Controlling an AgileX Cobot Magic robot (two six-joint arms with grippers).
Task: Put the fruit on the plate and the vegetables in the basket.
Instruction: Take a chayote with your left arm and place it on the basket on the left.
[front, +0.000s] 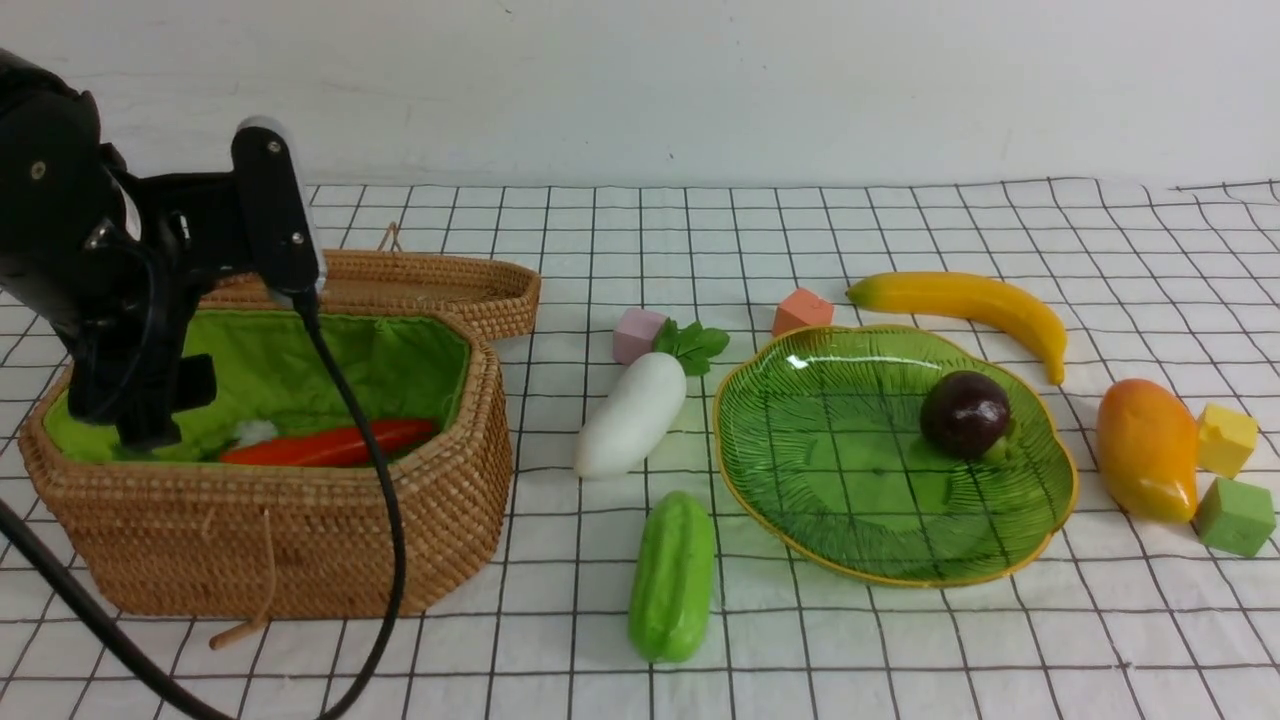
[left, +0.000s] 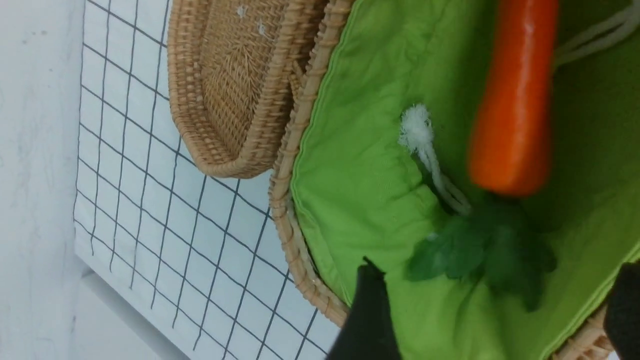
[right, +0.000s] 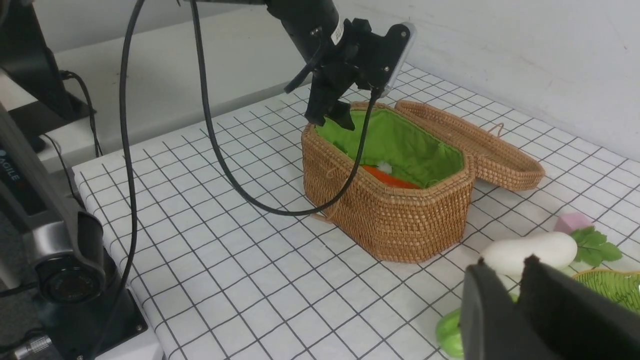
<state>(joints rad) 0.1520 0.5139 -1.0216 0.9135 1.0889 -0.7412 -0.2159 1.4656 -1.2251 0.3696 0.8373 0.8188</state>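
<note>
a: gourd (front: 672, 577) lies nearest, beside the plate (front: 800, 450). who takes it?
b: left gripper (left: 495, 280), wide, empty above the carrot (front: 330, 445) in the basket (front: 300, 540); rise straight past the rim. right gripper (right: 520, 280) seems part open.

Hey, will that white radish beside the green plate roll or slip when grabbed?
The white radish looks smooth and rounded, so a grip may slip unless centred. It lies on flat cloth, so a sideways push would probably roll it. Its leaves look thin and likely floppy.
</note>
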